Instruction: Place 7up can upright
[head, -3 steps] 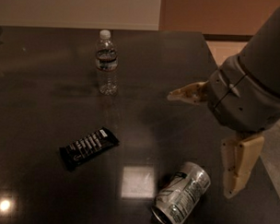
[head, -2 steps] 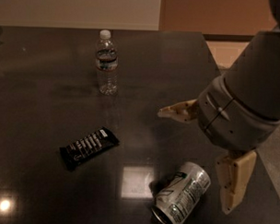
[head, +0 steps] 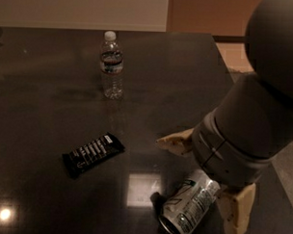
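Note:
The 7up can (head: pixel 188 204) lies on its side on the dark table (head: pixel 50 111), near the front right, with one round end toward the front edge. My gripper (head: pixel 207 178) hangs just above the can's far end and is open. One beige finger (head: pixel 176 141) is to the can's upper left and the other finger (head: pixel 237 214) is to its right. The fingers do not touch the can. The grey wrist hides part of the can's far end.
A clear plastic water bottle (head: pixel 112 64) with a white cap stands upright at the back middle. A black snack bar (head: pixel 93 153) lies flat left of the can. The table's right edge (head: pixel 234 78) runs close behind the arm.
My gripper has moved down and to the left, closer over the can, with its fingers still spread. The can, bottle and snack bar have not moved.

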`<state>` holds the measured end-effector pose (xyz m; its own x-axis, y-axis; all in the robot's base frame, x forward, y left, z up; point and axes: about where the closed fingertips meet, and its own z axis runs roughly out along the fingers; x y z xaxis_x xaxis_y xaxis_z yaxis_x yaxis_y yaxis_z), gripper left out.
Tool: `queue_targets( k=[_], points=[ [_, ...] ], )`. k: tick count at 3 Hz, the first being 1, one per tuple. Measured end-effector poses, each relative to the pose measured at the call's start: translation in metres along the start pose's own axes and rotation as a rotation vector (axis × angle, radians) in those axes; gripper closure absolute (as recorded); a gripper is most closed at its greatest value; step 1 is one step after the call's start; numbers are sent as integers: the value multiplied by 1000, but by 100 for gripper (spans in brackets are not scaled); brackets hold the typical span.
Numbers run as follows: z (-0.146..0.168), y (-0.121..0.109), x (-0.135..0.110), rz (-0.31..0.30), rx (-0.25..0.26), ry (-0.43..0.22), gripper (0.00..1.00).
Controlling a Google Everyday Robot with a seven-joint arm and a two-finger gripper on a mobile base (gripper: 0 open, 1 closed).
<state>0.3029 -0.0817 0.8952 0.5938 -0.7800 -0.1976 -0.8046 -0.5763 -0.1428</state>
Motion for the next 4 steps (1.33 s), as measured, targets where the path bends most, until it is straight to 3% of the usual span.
queue_targets(
  k=[4],
  points=[
    [35,32,-22,-95,-48,54,0]
  ],
)
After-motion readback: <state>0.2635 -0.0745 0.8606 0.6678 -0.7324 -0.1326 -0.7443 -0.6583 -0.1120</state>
